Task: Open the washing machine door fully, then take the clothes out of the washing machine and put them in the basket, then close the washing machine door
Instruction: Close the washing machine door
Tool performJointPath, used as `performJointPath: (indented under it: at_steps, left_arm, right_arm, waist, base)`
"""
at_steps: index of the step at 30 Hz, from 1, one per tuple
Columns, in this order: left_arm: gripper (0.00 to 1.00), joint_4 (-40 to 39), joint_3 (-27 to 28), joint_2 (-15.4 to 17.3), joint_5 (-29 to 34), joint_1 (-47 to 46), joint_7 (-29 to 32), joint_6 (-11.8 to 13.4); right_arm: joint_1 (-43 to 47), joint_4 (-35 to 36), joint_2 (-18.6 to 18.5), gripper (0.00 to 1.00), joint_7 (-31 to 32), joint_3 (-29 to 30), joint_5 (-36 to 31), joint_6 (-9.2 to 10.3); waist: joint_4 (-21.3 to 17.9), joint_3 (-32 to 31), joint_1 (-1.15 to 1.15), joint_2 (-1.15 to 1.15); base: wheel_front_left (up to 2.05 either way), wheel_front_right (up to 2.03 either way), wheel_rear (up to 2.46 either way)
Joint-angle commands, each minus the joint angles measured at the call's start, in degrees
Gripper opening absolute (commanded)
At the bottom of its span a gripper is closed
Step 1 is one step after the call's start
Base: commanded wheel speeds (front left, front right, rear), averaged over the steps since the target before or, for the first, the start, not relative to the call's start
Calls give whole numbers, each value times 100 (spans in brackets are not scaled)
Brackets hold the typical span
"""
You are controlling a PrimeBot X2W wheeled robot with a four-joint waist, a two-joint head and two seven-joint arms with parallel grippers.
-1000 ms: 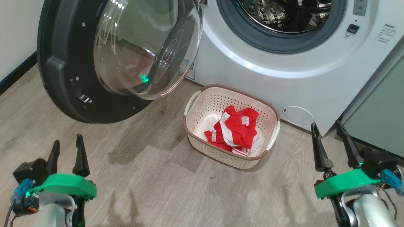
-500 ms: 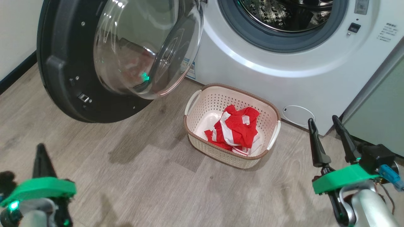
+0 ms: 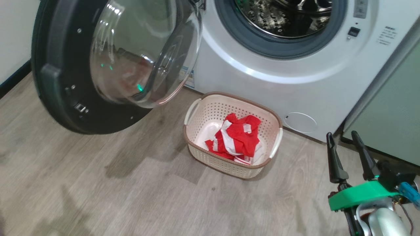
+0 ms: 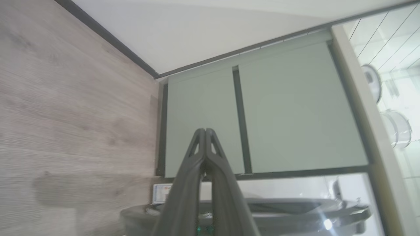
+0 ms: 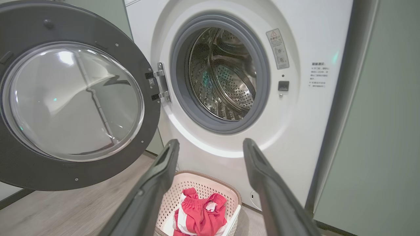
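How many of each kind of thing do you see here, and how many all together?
washing machine: 1
washing machine door: 1
basket: 1
heap of red clothes: 1 (how many pieces, I cannot tell)
robot tools: 2, the left tool and the right tool
Total: 6

The head camera looks down on the floor (image 3: 98,186), basket (image 3: 215,113) and washing machine (image 3: 249,88). The right wrist camera sits low, facing that machine; these 2 share the washing machine door (image 3: 52,98) and basket. The left wrist camera, rolled sideways, faces green cabinets (image 4: 295,108).
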State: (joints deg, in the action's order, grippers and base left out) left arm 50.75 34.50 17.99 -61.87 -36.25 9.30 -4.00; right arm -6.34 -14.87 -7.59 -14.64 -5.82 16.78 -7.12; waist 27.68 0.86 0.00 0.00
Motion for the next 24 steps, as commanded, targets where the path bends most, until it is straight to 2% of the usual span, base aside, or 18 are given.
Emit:
performJointPath:
  at_steps: [1,6,12,17,24]
  left_arm:
    - [0,176,285,549,-252,-529,243,135]
    - [0,990,537,1157,-618,-1242,810,467]
    - [0,1418,224,1552,-523,-1698,1635,539]
    - [0,1579,56,1698,-456,-1853,2064,564]
    - [0,1689,-111,1639,-449,-1936,2602,427]
  right_arm:
    - [-68,199,-31,100,-36,-112,-20,-36]
    - [-38,178,-44,100,-36,-128,-28,-36]
    - [5,166,-86,100,-36,-169,-22,-36]
    - [5,169,-114,100,-36,-200,-28,-36]
    - [63,179,-147,100,-36,-158,-29,-36]
  waist:
    - [-145,-9,0,0]
    - [-437,-23,0,0]
    - [-748,-39,0,0]
    - [-945,-33,0,0]
    - [-1185,-28,0,0]
  base:
    - [0,0,0]
    - [0,0,0]
    - [0,0,0]
    - [0,0,0]
    - [0,0,0]
